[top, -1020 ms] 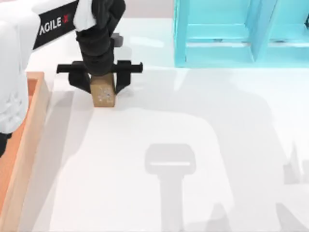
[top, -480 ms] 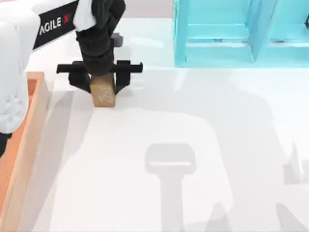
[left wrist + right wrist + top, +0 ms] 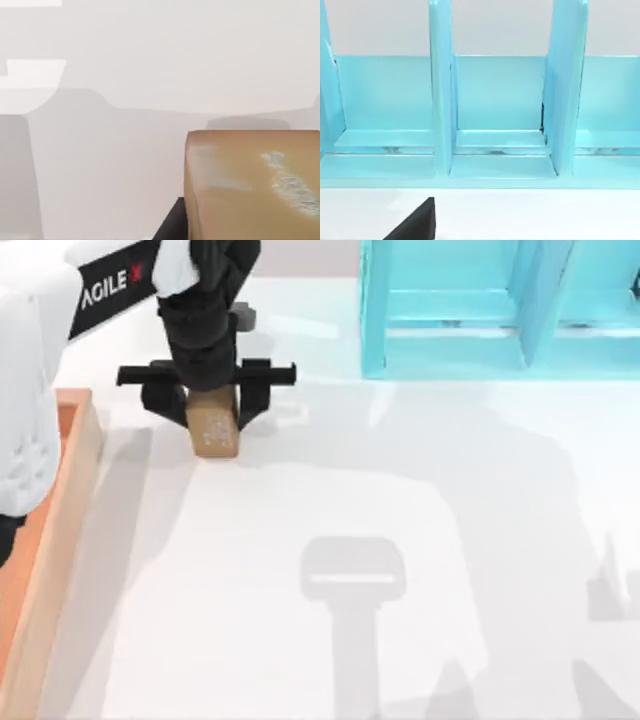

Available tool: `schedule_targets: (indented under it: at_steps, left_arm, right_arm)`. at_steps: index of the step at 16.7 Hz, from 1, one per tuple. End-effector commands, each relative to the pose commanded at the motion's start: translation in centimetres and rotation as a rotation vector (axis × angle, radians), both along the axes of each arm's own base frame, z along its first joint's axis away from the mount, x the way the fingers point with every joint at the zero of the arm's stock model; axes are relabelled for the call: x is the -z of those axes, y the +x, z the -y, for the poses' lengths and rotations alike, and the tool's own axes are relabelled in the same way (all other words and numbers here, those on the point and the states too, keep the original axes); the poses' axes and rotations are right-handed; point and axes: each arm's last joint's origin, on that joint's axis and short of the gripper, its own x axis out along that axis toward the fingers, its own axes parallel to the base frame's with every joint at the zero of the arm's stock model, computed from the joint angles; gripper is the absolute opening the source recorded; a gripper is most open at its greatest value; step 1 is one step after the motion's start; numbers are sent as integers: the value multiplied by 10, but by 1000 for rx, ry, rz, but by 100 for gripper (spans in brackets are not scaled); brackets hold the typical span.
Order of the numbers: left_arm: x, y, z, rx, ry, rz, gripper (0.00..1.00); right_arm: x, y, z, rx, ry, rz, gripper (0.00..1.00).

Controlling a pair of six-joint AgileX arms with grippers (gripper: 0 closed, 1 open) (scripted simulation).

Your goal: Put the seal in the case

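Observation:
The seal point(image 3: 214, 432) is a tan-brown block with a white speckled mark, and it sits between the black fingers of my left gripper point(image 3: 212, 414) at the table's far left. The gripper is shut on it. In the left wrist view the seal point(image 3: 252, 185) looms close, with a dark finger point(image 3: 172, 225) beside it and white table beyond. The case point(image 3: 70, 470), an open box with tan walls and an orange floor, lies along the table's left edge, just left of the gripper. A dark fingertip point(image 3: 415, 222) of my right arm pokes into the right wrist view.
A cyan rack point(image 3: 450, 350) with upright dividers stands at the far right of the table. The right wrist view faces the rack's compartments point(image 3: 497, 100) at close range. Grey shadows of the arms fall across the white tabletop point(image 3: 330, 540).
My left gripper, holding the seal, has crept slightly toward the far side of the table. The rack has not moved.

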Motion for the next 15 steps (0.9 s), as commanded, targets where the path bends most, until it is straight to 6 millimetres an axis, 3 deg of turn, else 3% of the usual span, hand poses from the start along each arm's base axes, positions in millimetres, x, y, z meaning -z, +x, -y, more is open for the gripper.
schedule_targets:
  at_steps: [8,15]
  left_arm:
    - [-84,1,-2,-7,0,3,0]
    - [-93,-1,-4,-7,0,6,0]
  right_arm:
    - [0,0,0,0,0,0,100]
    - [0,0,0,0,0,0,100]
